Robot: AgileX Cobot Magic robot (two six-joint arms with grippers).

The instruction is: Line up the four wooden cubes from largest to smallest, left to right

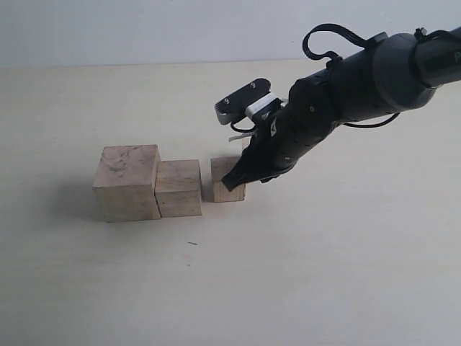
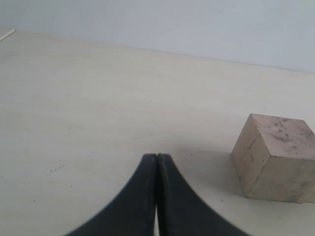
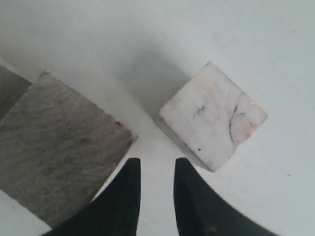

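Observation:
Three wooden cubes stand in a row. The largest cube [image 1: 126,182] [image 2: 275,157], its top mottled grey, touches the second cube [image 1: 178,187] [image 3: 59,147]. The third cube [image 1: 225,173] [image 3: 211,118] sits a small gap to their right. The smallest cube is behind my right gripper in the exterior view. My right gripper [image 1: 234,179] [image 3: 156,164] hovers low at the third cube, slightly open with nothing between its fingers; the tips point at the gap between the third and smallest cubes. My left gripper [image 2: 156,157] is shut and empty, away from the largest cube, and absent from the exterior view.
The cubes rest on a pale tabletop [image 1: 288,274]. The black right arm [image 1: 360,86] reaches in from the upper right and hides the table behind it.

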